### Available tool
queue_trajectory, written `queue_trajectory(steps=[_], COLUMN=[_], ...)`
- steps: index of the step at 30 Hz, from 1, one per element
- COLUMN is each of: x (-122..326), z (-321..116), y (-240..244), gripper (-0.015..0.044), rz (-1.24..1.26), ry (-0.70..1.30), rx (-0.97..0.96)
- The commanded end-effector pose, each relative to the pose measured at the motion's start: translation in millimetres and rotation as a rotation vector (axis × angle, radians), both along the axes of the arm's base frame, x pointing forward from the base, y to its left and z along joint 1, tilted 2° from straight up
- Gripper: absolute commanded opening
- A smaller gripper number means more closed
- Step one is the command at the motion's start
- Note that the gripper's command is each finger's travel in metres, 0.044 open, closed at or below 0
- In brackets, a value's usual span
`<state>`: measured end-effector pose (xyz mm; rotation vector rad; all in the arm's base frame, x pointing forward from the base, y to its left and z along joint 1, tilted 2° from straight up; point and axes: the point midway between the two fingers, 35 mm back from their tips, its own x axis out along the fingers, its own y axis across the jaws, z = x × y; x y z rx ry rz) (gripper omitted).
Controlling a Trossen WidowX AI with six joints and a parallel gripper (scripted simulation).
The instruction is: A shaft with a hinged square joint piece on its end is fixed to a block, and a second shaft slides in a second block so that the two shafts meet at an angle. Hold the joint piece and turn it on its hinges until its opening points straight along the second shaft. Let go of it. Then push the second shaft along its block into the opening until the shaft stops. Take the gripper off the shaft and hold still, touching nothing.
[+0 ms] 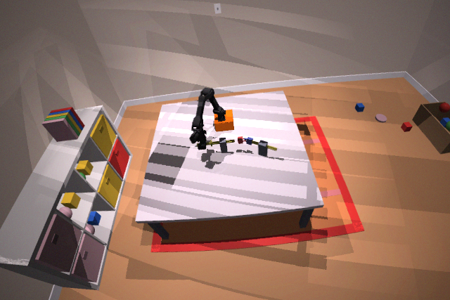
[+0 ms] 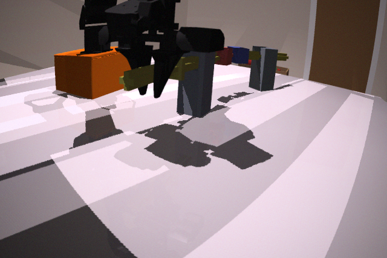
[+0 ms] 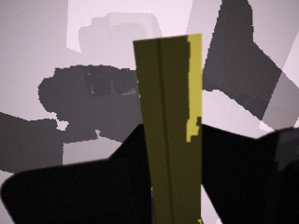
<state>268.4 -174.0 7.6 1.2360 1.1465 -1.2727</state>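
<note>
My gripper (image 2: pixel 150 92) (image 3: pixel 162 128) is shut on the second shaft, a yellow bar (image 1: pixel 229 141) (image 2: pixel 137 77) (image 3: pixel 169 84), near its outer end. This shaft runs through the left grey block (image 1: pixel 223 145) (image 2: pixel 196 86). A thicker part of it sits close to the block's outer side. Its inner end points toward the red square joint piece (image 1: pixel 240 140) (image 2: pixel 224 56), with a small gap in the top view. A blue part (image 1: pixel 249 140) (image 2: pixel 239 55) links it to the yellow first shaft (image 1: pixel 271 148) (image 2: pixel 282 57), fixed in the right grey block (image 1: pixel 262 148) (image 2: pixel 268 69). The opening's inside is hidden.
The arm stands on an orange box (image 1: pixel 224 124) (image 2: pixel 94 74) behind the left block, on the white table (image 1: pixel 236 187) (image 2: pixel 281 193). A shelf unit (image 1: pixel 39 180) stands on the floor at the left. A brown bin (image 1: pixel 432 126) and small toys lie far right.
</note>
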Motion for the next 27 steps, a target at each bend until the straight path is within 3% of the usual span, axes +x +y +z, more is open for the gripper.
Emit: queue_trajectory(steps=[1,27], x=[1,4], z=[-2,-3], y=[7,45], gripper=[0.0,0.0], rz=[-0.003,-0.003], ry=[-0.001,-0.001], rx=[-0.003,0.0])
